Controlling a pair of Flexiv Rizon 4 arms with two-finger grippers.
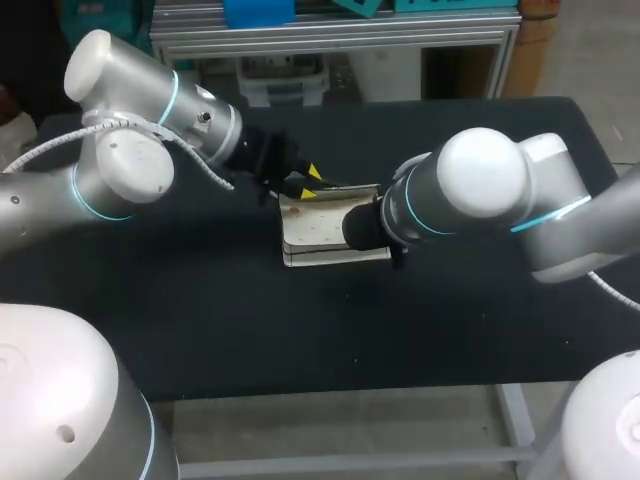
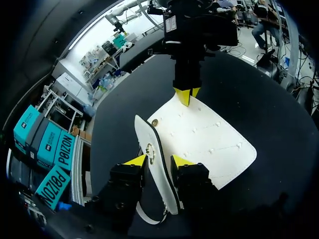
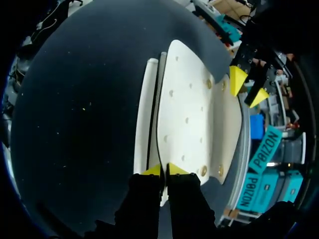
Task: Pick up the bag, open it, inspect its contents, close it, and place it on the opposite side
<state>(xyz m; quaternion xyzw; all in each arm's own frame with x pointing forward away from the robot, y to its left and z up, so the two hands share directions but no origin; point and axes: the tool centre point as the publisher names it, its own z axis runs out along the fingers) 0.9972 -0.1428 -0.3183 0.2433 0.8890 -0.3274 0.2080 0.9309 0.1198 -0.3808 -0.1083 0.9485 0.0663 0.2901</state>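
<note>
Your left arm (image 1: pixel 120 170) and right arm (image 1: pixel 480 195) wear silver-grey shells with rounded white caps and thin cyan rings at the joints. A white coiled cable (image 1: pixel 212 174) trails along the left arm, well behind its fingers. Behind their wedge-shaped yellow tips, your left gripper (image 2: pixel 158 160) and right gripper (image 3: pixel 163 170) are blocky and black.

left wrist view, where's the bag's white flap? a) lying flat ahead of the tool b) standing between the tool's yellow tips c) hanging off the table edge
b: the flap stands on edge between the left tool's two tips, which are open around it
</note>
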